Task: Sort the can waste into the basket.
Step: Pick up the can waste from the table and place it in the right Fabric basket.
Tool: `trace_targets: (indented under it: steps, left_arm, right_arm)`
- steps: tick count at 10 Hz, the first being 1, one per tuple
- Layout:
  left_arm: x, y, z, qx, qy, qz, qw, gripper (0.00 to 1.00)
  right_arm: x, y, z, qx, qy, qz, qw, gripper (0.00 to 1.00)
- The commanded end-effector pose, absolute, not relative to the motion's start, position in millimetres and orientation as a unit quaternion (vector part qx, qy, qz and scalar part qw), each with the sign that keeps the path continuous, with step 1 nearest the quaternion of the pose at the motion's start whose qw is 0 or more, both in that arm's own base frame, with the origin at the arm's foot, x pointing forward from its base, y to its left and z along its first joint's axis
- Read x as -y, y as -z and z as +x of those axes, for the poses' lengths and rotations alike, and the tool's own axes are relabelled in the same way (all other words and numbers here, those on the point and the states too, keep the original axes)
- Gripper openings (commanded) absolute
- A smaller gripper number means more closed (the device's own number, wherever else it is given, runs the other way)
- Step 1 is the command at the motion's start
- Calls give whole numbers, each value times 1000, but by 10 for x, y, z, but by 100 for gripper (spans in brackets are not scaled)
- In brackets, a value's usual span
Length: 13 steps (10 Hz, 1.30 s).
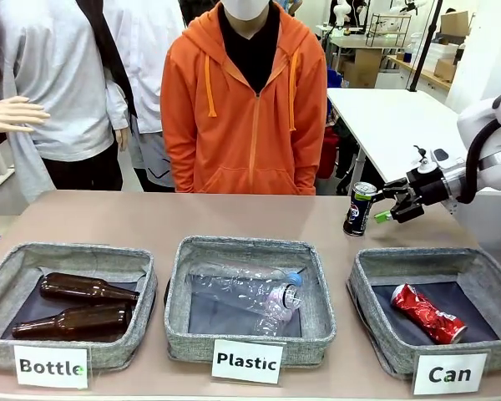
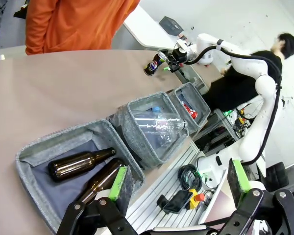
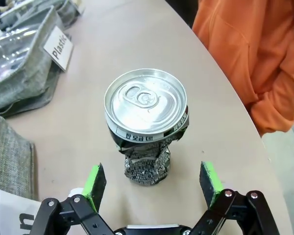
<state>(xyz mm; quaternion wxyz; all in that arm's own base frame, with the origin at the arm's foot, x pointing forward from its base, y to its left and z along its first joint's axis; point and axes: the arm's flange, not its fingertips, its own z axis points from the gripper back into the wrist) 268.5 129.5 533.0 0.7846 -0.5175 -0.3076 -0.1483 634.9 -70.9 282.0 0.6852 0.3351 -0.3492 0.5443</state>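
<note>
Right gripper [image 3: 154, 183] hangs just short of the dark can [image 3: 146, 125], fingers spread wide and not touching it; the can stands upright on the brown surface [image 1: 234, 217], behind the "Can" basket [image 1: 376, 334] and outside it. Crushed red can [image 1: 427, 313] lies inside that basket. Left gripper [image 2: 179, 182] is off the near edge of the surface by the Bottle bin [image 2: 54, 142], fingers released, holding nothing.

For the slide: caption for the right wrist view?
Open right gripper lined up on dented can standing on table.
</note>
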Motion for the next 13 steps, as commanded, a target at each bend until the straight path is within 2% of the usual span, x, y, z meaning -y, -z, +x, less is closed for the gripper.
trace_targets:
  steps: [1, 10, 11, 12, 13]
  left_arm:
    - [-1308, -5349, 2663, 310, 153, -522, 780, 100]
    - [-1308, -5349, 2663, 310, 153, -522, 780, 100]
    - [-1308, -5349, 2663, 310, 153, -522, 780, 100]
    - [-1308, -5349, 2663, 310, 153, -522, 780, 100]
    - [-1308, -5349, 2663, 310, 153, -522, 780, 100]
  right_arm:
    - [631, -2766, 6513, 359, -526, 370, 677, 100]
    - [354, -2552, 6673, 324, -518, 424, 669, 100]
    - [356, -2560, 6660, 312, -525, 432, 664, 40]
    - [360, -2559, 6658, 311, -524, 437, 662, 41]
    - [357, -2563, 6661, 311, -524, 439, 661, 0]
